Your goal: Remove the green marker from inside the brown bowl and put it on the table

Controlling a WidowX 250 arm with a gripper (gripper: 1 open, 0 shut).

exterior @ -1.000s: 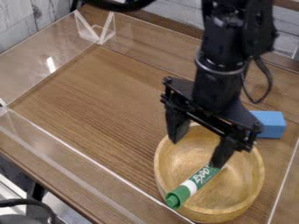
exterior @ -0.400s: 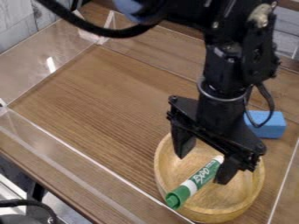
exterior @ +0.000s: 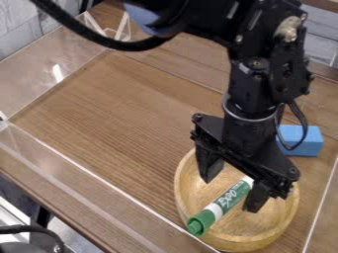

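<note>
Marker [exterior: 220, 207] lying inside the bowl [exterior: 279, 223], at lower right of the frame. Long axis running diagonally, from lower left up to upper right. Green cap end pointing lower left, resting close to the bowl's near rim; the other end pointing upper right, toward the bowl's middle, partly hidden behind the gripper. Green barrel with white lettering facing up.

Against the frame a second earlier: marker and bowl unmoved, same diagonal lie. Gripper lower now, dropped deeper over the bowl, and shifted slightly toward the right of the frame. Blue block [exterior: 302, 140] at right edge unchanged, just beyond the bowl's far rim. More of the arm's upper links now crossing the top of the frame.

Arm reaching in from the top of the frame, black wrist column near vertical, gripper [exterior: 242, 184] pointing straight down into the bowl. Fingers spread wide, one at the left over the bowl's inner wall, the other at the right, straddling the marker's upper half. Nothing pinched; contact with the marker not discernible. Table [exterior: 106, 109] of wood grain filling the rest, clear walls along its edges.
</note>
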